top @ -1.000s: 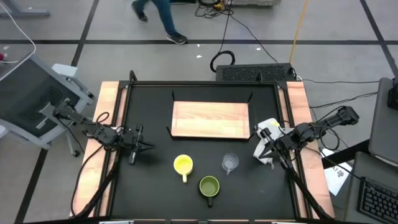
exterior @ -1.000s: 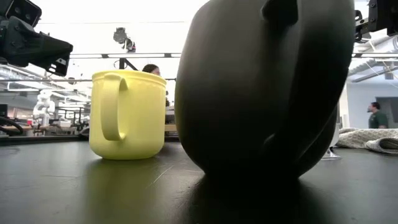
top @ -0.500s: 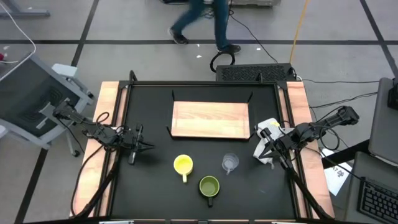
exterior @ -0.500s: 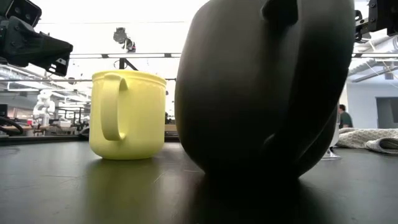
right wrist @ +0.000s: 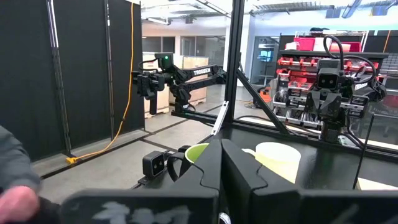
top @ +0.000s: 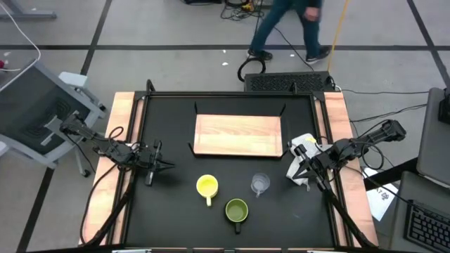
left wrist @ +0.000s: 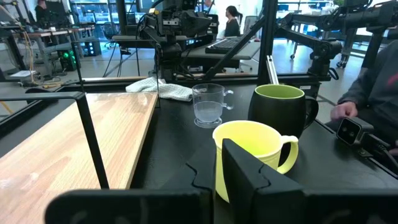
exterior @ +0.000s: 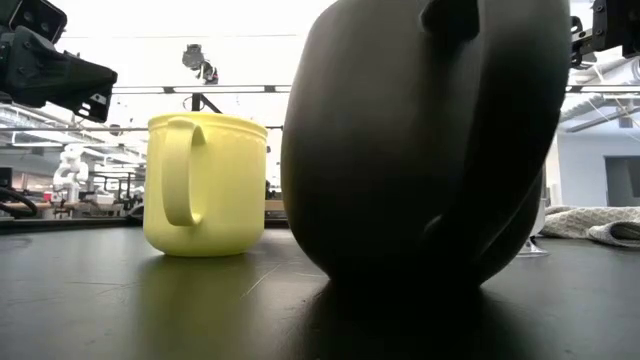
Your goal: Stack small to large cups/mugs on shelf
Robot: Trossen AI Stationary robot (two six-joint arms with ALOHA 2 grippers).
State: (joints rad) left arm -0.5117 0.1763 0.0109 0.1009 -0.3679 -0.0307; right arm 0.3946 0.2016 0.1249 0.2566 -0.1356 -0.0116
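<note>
The wooden shelf [top: 238, 135] lies at the table's far middle. Three cups stand upright on their bases on the black tabletop, near of the shelf. They are a yellow mug [top: 207, 186], a clear cup [top: 260, 183] and an olive-green mug [top: 236, 210], nearest the front edge. My left gripper [top: 158, 166] is shut and empty, left of the yellow mug. My right gripper [top: 295, 169] is shut and empty, right of the clear cup. The left wrist view shows the yellow mug [left wrist: 249, 149], the green mug [left wrist: 280, 109] and the clear cup [left wrist: 208, 104].
A white cloth [top: 304, 145] lies by the right rail, next to my right gripper. Black brackets [top: 194, 107] stand at the shelf's corners. A person's hand and grey sleeve [left wrist: 348, 106] show past the table's front edge. Another person [top: 288, 28] walks on the floor beyond the far edge.
Both arms and all three cups have kept still. A person on the floor beyond the table's far edge has walked toward the right.
</note>
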